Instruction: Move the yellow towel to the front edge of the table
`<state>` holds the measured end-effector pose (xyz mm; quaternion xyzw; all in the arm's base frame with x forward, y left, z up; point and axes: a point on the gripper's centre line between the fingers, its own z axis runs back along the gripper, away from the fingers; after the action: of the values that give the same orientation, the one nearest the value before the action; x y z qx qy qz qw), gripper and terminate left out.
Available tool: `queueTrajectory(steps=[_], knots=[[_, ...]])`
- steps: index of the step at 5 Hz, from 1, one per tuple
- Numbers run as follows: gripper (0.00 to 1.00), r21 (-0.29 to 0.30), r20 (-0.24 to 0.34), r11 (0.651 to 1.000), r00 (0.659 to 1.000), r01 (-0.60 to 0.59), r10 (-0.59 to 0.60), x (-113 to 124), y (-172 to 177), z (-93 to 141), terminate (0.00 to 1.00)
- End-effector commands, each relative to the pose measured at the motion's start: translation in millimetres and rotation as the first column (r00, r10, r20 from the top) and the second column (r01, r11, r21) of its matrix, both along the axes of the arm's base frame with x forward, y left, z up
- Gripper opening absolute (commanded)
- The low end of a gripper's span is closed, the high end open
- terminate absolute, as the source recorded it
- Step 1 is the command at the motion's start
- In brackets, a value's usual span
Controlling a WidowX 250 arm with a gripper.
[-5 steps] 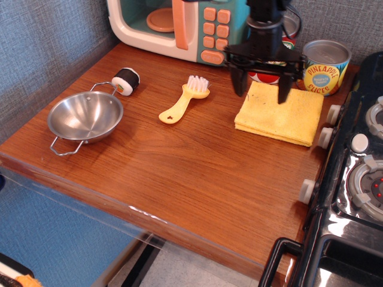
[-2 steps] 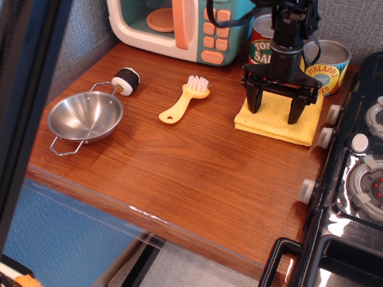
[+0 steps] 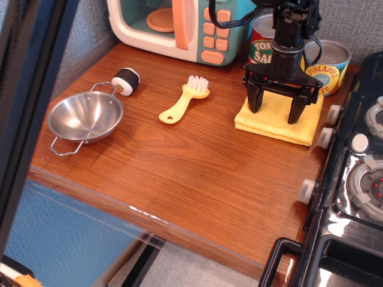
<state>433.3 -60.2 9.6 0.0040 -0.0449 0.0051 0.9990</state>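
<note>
Yellow folded cloth towel [image 3: 276, 117] is seen directly beneath the black gripper [image 3: 279, 110], whose spread, released fingers are lowered onto it, barely changed from 0.4 s earlier. Far left, a steel two-handled bowl [image 3: 84, 116] is shown empty on the reddish-brown wood-grain table [image 3: 179, 167].

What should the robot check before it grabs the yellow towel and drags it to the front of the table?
1. Gripper open, one finger on each side of the towel's middle: ok.
2. Fingertips touching the yellow towel: cannot tell, they are at or just above the cloth.
3. Towel flat and folded: ok.
4. Bare wood between the towel and the table front edge: ok.
5. Cans behind the towel, out of the pulling path: ok.
6. Toy stove knobs close beside the towel's right edge: not ok, mind them.
</note>
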Motion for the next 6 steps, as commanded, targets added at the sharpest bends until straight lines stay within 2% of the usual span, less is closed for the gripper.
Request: queueTrajectory(steps=[1, 3, 6], knots=[[1.0, 0.032, -0.039, 0.999, 0.999, 0.038, -0.037, -29.2, 6.8, -6.2, 0.0], [1.0, 0.049, -0.07, 0.995, 0.994, 0.085, -0.082, -85.9, 16.2, -10.2, 0.0], [1.0, 0.078, -0.106, 0.971, 0.971, 0.224, -0.215, -164.7, 30.4, -20.8, 0.0]])
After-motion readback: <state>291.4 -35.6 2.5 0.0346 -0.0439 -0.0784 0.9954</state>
